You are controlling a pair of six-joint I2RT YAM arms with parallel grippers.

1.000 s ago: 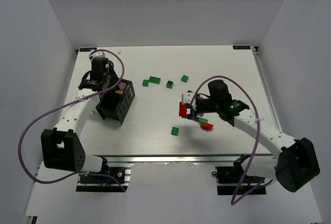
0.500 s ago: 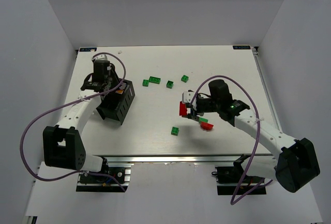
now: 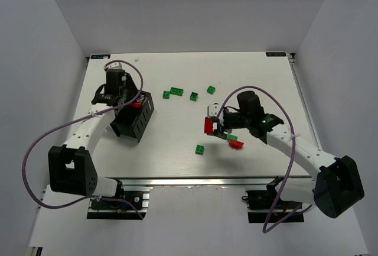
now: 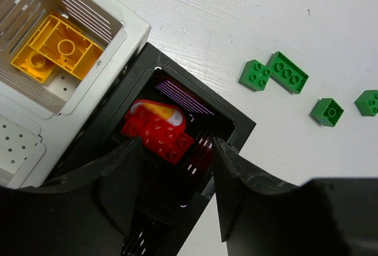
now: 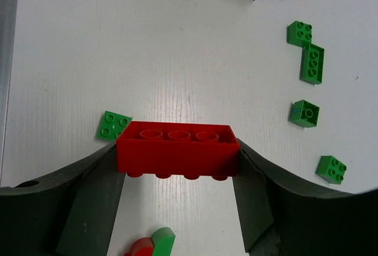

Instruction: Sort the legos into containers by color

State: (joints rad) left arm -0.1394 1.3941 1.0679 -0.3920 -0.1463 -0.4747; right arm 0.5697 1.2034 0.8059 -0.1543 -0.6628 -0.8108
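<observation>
Now: red bricks in the black bin, yellow-orange in a white one

From the left wrist view, a black square plastic bin (image 4: 236, 123) with slotted sides holds a few red studded bricks (image 4: 156, 130). Touching its side is a white square bin (image 4: 129, 31) with two yellow-orange bricks (image 4: 59, 46) inside. A second white bin (image 4: 18, 143), with a perforated floor, shows only at the edge, and what it holds cannot be told. The left hand (image 4: 176, 146) hangs over the black bin with its fingers spread and nothing in them.

Well apart from the bins, the right hand (image 5: 177, 164) is clamped on a long red brick (image 5: 177, 148) over the white worktop (image 3: 165, 149). Five small green bricks (image 3: 176, 92) lie loose on the worktop, two of them touching. Rounded red and green pieces (image 5: 155, 244) lie just beside the right hand. Plain pale walls (image 3: 189, 13) enclose the worktop on three sides.
</observation>
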